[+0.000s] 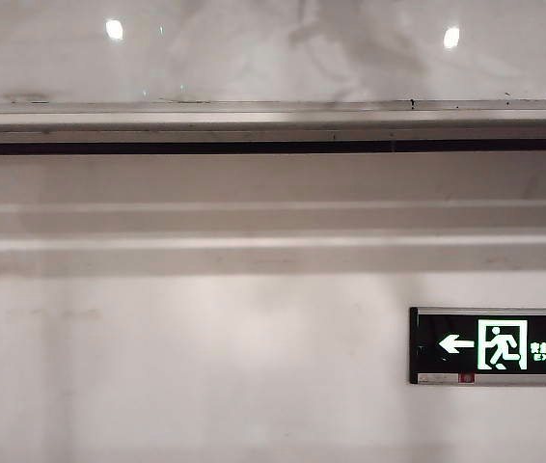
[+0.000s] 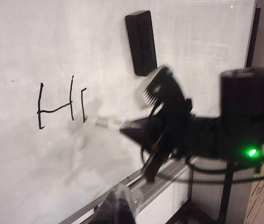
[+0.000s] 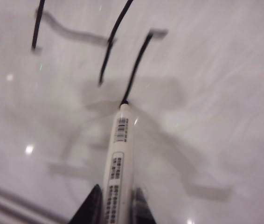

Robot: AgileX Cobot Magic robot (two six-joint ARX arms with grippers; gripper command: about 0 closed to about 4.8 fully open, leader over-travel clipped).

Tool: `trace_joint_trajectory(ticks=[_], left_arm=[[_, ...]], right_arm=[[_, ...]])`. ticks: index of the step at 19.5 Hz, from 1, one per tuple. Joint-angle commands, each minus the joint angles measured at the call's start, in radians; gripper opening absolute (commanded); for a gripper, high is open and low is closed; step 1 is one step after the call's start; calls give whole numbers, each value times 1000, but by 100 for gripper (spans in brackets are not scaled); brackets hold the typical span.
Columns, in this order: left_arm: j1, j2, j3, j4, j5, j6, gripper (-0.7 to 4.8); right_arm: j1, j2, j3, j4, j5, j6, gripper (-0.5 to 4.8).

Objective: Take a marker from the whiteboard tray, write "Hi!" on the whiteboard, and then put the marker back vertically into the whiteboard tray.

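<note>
My right gripper (image 3: 114, 205) pinches the slim white marker (image 3: 119, 154), tip touching the glossy whiteboard (image 3: 216, 93) at the foot of the "i" stroke, so I should press lightly and lift cleanly, while my left gripper (image 2: 118, 207), shut and empty, hovers by the metal tray (image 2: 164, 179).
</note>
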Motion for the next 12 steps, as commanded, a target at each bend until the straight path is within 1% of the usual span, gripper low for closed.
trace_joint_trajectory(ticks=[1,3,7,12], left_arm=[[0,-3,3,6,5,0,-6],[0,-3,3,8,5,0,-6],[0,-3,3,10,5,0,-6],[0,-3,3,10,5,0,-6]], right_arm=[[3,-48,8,115,-49,5,-1],[-1,-48,8,155,-51,-3,-1],[-3,-35,7,169,-82,-4,-1],[-3,-19,7,198,-64,-3,-1]])
